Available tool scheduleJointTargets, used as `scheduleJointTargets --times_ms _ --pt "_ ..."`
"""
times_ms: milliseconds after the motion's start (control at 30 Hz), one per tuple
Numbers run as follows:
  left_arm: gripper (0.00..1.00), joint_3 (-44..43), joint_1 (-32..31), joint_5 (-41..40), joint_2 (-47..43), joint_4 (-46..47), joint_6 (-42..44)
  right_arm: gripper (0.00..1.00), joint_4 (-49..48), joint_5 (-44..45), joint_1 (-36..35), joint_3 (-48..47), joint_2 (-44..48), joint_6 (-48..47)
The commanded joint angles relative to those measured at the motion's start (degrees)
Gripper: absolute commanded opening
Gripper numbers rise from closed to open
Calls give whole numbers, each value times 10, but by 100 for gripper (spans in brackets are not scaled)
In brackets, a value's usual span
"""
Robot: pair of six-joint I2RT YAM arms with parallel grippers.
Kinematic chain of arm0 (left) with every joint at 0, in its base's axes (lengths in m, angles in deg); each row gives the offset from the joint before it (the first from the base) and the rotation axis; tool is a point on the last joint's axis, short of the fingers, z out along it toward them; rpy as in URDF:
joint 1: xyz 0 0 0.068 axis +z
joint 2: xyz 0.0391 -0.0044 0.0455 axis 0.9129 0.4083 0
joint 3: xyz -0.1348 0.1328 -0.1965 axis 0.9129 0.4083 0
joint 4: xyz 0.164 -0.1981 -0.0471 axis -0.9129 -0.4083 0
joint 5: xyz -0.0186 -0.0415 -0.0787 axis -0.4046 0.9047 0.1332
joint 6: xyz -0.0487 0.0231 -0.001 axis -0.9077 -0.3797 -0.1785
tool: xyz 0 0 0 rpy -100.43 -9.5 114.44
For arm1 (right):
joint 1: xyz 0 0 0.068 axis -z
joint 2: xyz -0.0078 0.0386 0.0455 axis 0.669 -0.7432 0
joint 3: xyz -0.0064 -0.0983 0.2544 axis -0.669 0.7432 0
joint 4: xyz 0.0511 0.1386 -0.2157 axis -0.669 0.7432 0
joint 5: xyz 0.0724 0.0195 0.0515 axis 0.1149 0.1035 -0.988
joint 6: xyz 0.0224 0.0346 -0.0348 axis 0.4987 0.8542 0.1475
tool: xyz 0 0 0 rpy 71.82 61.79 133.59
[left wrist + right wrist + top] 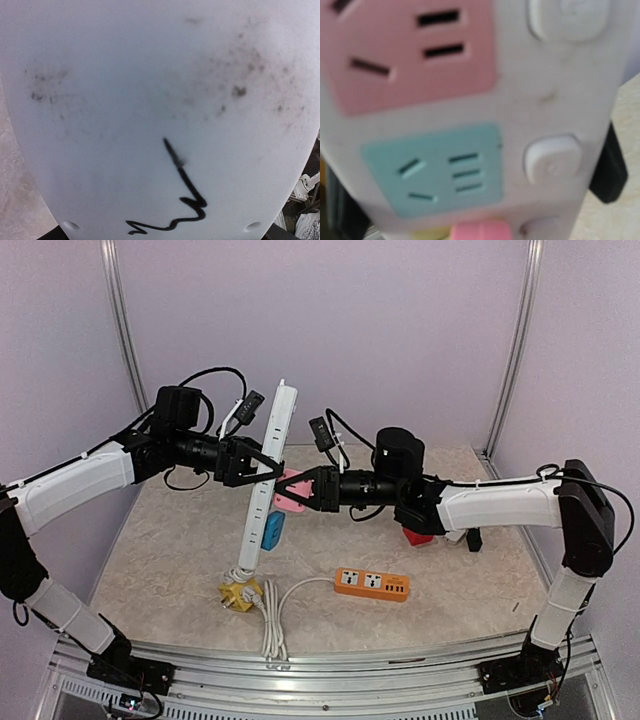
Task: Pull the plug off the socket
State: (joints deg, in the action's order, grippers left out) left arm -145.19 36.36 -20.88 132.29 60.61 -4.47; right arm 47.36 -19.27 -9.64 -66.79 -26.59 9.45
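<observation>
Both arms reach inward mid-frame: left claw [252, 462] clamps the near-upright white power strip [280, 412], right claw [300, 490] pinches its pink plug [289, 502].

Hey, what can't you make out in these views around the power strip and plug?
Left wrist: the white power strip fills the frame, hiding the left gripper's fingers.
Right wrist: the pink plug is blurred and cut by the bottom edge.
Top external: too small to tell whether the right gripper is closed on it.
Top external: a red object sits mostly behind the right forearm.
</observation>
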Motion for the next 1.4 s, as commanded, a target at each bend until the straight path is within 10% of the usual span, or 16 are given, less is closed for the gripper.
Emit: scheduleJointTargets --times_ms 0,667,1367 --pt "3 -24 1 44 -11 14 15 0 -96 -71 -4 16 2 34" --pt "2 -23 10 75 -8 25 9 0 -134 -150 -4 7 -1 37" --pt "1 -24 14 76 -1 37 -14 0 79 3 -21 -10 34 -126"
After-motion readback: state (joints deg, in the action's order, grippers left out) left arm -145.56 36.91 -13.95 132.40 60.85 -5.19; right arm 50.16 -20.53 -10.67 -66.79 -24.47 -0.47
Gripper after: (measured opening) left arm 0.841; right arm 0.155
